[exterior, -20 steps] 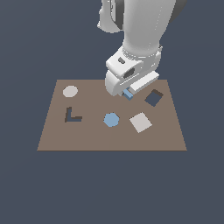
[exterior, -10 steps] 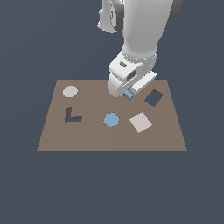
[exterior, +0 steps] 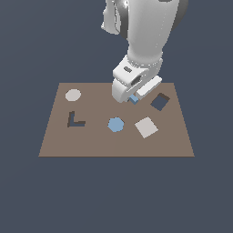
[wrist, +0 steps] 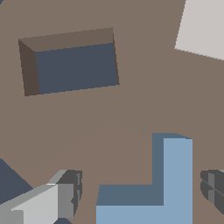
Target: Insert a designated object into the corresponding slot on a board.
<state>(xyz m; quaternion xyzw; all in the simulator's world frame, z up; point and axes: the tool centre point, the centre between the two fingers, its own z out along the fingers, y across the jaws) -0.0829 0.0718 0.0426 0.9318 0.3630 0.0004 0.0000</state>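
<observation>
Gripper (wrist: pixel 140 192) low over the board (exterior: pixel 54 141), its two fingers spread apart on either side of the light-blue L-shaped block (wrist: pixel 168 188) and touching neither edge of it; the jaws stand open. One finger (wrist: pixel 65 194) shows pale grey with a dark pad, the other (wrist: pixel 213 188) only as a dark pad at the frame edge. The L-shaped block lies flat on the board between the fingers; in the exterior view only a small corner of it (exterior: pixel 134 98) shows beneath the white hand. The L-shaped slot (exterior: pixel 75 120), a dark cut-out with two thin arms, lies well apart from the block, toward the exterior view's left. Near the block, toward the exterior view's right, is the dark rectangular cut-out (exterior: pixel 159 101), seen by the wrist camera as a walled recess (wrist: pixel 74 65). In front of the block rest a light-blue hexagonal piece (exterior: pixel 116 124) and a pale beige square (exterior: pixel 146 127). A pale disc (exterior: pixel 73 95) sits beyond the slot, near the board's far corner.
</observation>
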